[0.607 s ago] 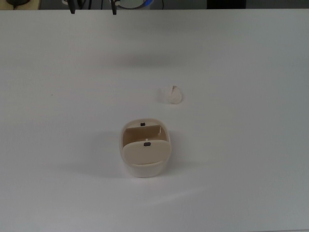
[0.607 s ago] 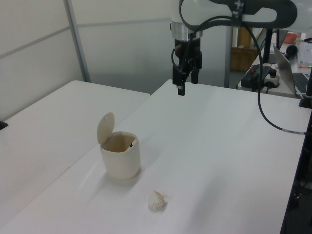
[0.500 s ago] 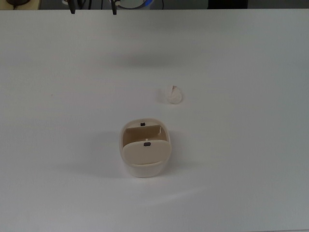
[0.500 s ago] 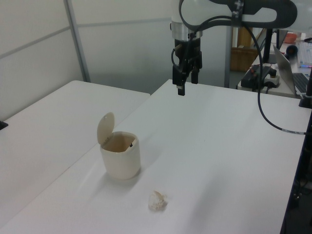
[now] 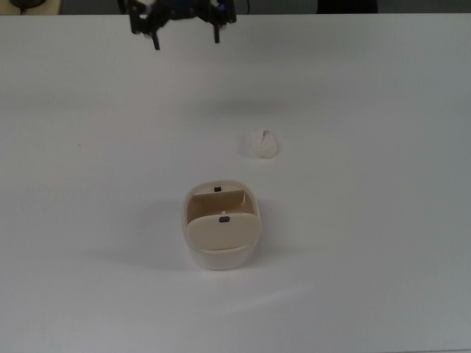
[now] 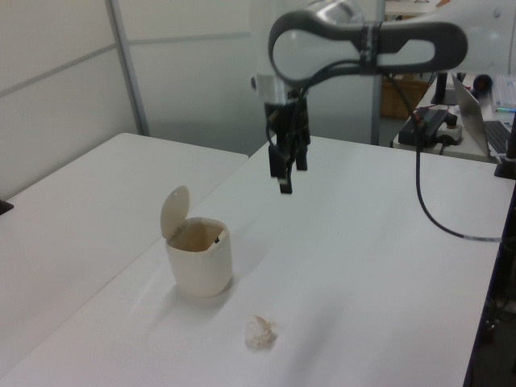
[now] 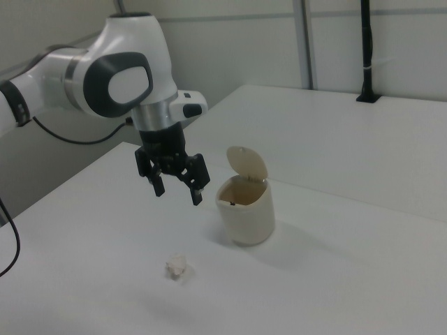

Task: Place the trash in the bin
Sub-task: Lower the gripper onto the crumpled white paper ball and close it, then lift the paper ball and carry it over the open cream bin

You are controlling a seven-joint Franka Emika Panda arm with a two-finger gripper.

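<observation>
Gripper (image 7: 177, 186) has swung in from the far edge, now high over the table, fingers spread wide, empty | trash (image 5: 264, 143) lies on the table, right of and beyond the bin (image 5: 221, 226) in the top view, lid up | reach under way, grasp not yet begun

Bin (image 5: 221, 229) stands mid-table (image 5: 368, 257), flap lid up, the only tall obstacle. Trash (image 5: 264, 143) lies apart from it, bare surface all round. Gripper (image 5: 185, 34), fingers spread, hangs above the far edge, nothing beneath it.
</observation>
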